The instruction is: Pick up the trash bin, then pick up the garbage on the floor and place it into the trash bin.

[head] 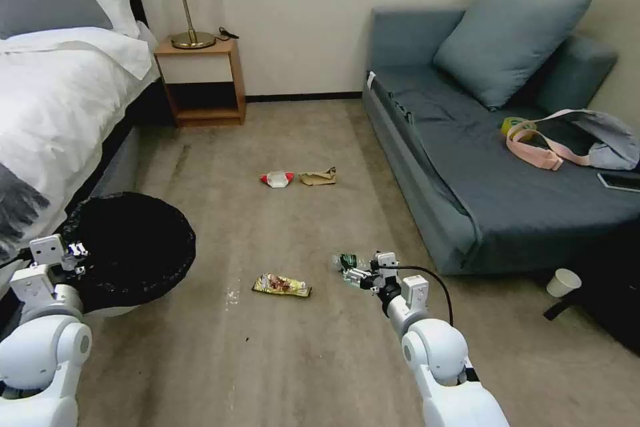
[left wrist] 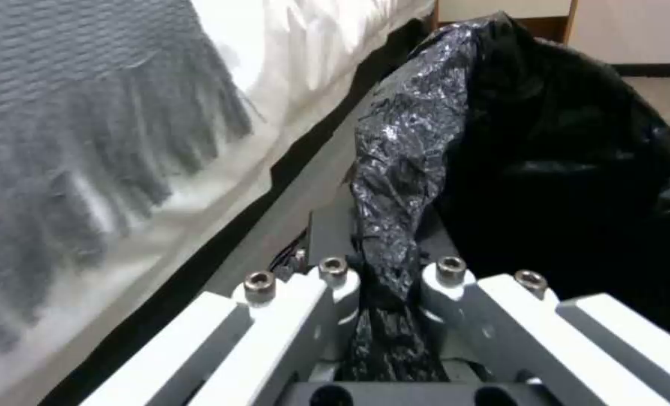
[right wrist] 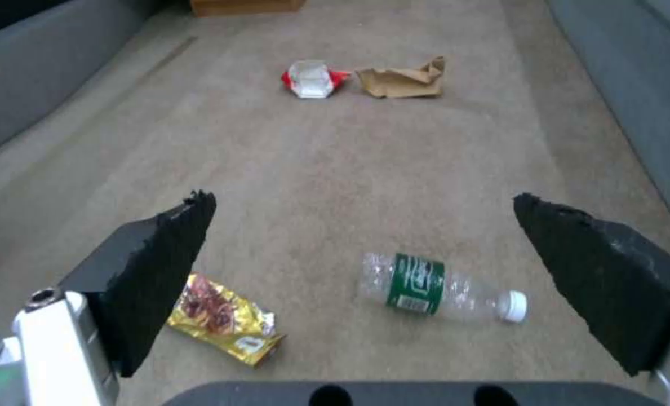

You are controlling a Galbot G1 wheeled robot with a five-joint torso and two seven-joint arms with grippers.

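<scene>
Pinching the bag-lined rim of the trash bin (head: 130, 250) at near left beside the bed (head: 60, 100), the left gripper (left wrist: 391, 293) was seen clamped on crinkled black plastic. The right gripper (right wrist: 365, 276) was held spread above the bottle (right wrist: 436, 285) at near centre. A slip was judged possible: only thin bag might be gripped, and the round bottle could roll away from closing pads.

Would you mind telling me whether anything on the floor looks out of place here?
Yes: four litter pieces lie on the carpet. A plastic bottle lies on its side near a yellow snack wrapper; farther off, a red-and-white wrapper and crumpled brown paper lie side by side. A paper cup also sits on the floor by the sofa.
</scene>
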